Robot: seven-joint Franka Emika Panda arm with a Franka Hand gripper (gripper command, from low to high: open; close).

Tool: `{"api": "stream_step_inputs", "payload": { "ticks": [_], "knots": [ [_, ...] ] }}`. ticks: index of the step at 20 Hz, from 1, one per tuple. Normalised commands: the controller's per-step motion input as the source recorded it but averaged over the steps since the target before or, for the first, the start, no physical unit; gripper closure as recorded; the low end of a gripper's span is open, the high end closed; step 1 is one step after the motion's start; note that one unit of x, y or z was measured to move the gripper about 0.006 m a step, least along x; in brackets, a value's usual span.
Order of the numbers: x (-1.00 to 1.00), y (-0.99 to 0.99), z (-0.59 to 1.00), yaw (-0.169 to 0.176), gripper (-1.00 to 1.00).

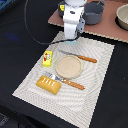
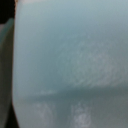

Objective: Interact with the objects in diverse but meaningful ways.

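Note:
A pale blue-and-white surface, apparently the milk carton, fills the whole wrist view at very close range, and no fingers show there. In the exterior view my gripper points down at the far edge of the striped placemat. The arm hides whatever lies under it, so whether the jaws hold the carton is unclear. A yellow box with a red label stands on the mat's left side. The golden-brown bread loaf lies nearer the front. A scrap of yellow shows behind the arm.
A round tan plate sits mid-mat, with an orange-handled knife behind it and an orange-handled fork in front. A grey pot and a pan stand on the brown board at the back. A black cable loops at the exterior view's left.

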Motion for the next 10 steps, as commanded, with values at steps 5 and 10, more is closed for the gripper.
{"api": "stream_step_inputs", "payload": {
  "ticks": [5, 10],
  "knots": [
    [0.23, -0.01, 0.17, 0.000, 1.00],
    [0.15, -0.08, 0.89, 0.000, 1.00]
  ]
}}
